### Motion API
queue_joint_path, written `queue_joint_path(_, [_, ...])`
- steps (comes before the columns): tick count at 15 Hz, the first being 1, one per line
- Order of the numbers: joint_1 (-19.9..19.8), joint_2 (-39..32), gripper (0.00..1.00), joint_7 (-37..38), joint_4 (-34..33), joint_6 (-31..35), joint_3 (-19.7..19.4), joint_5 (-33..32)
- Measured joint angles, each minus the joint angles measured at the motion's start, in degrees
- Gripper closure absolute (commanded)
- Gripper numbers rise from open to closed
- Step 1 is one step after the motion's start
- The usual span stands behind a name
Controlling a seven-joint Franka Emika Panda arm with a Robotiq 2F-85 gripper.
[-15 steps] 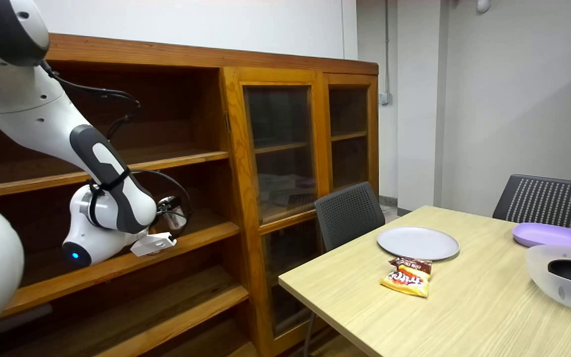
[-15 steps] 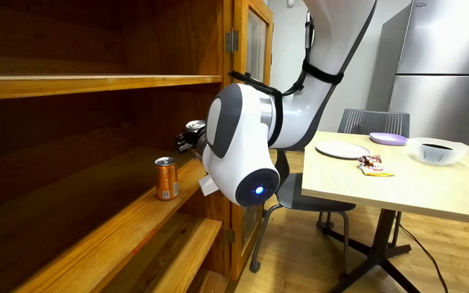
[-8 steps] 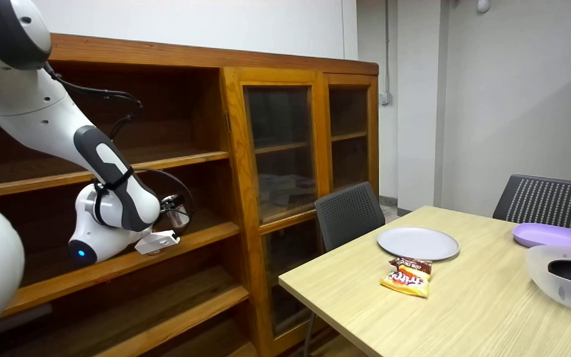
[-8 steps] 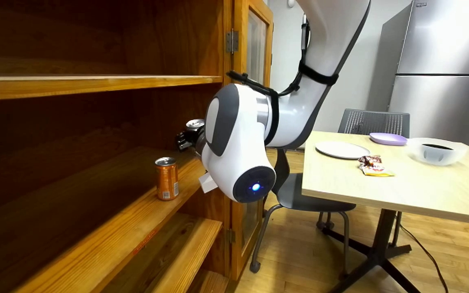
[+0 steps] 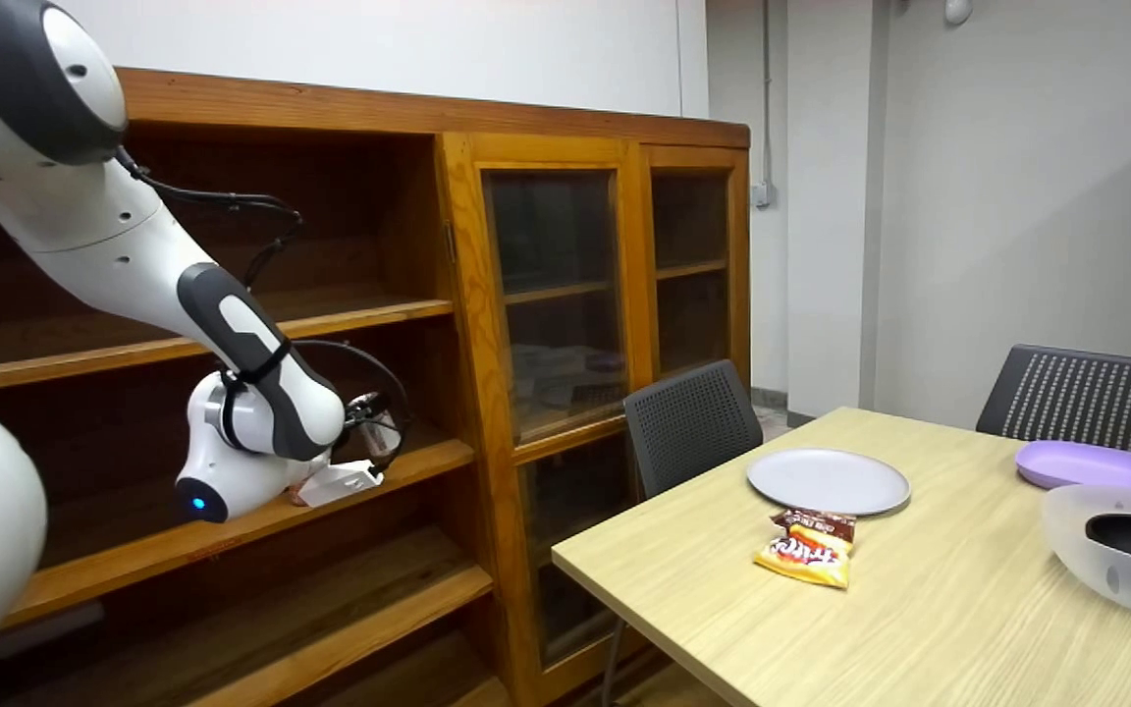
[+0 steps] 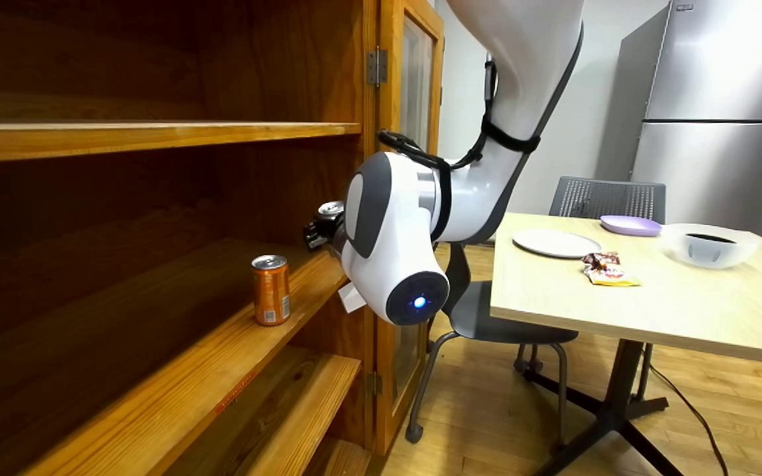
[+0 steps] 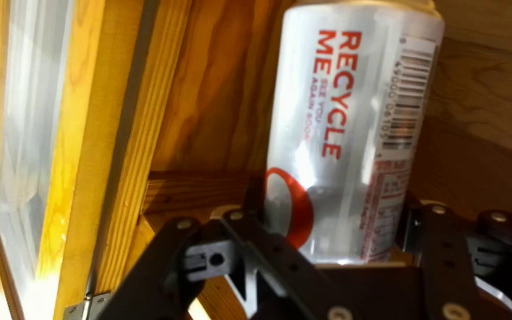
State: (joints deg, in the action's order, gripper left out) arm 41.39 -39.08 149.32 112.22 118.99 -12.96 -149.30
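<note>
Wrist view: we see the black two-fingered gripper (image 7: 332, 211) clasping a silver metal can with red lettering (image 7: 345, 111), a finger at either side.
Silver can's place: we find it at the open bay of a brown wooden cabinet (image 5: 330, 110), near its glass-paned wooden door (image 7: 85, 133); we cannot tell whether it touches the pale-edged wooden shelf (image 6: 189, 383).
Orange neighbour: in an exterior view, we spot an orange metal drink can (image 6: 270, 291) upright on that shelf, near the gripper but apart from it.
Table side: in both exterior views, we see a pale wood-grained table (image 5: 919, 628) bearing a round light-grey plate (image 5: 829, 481), crumpled brown-and-yellow snack packaging (image 5: 809, 552), a shallow lilac dish (image 5: 1096, 463) and a frosted translucent bowl (image 5: 1081, 550).
Furniture around: we note dark grey mesh-backed chairs (image 5: 693, 432) and a tall stainless-steel refrigerator (image 6: 725, 172).
</note>
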Motion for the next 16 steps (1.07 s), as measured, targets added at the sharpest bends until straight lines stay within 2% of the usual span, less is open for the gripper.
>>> queue_joint_path(8, [-0.2, -4.7, 0.60, 0.0, -5.9, 2.4, -1.2, 0.0])
queue_joint_path(16, [0.1, -5.9, 0.60, 0.0, -7.9, 4.2, -1.2, 0.0])
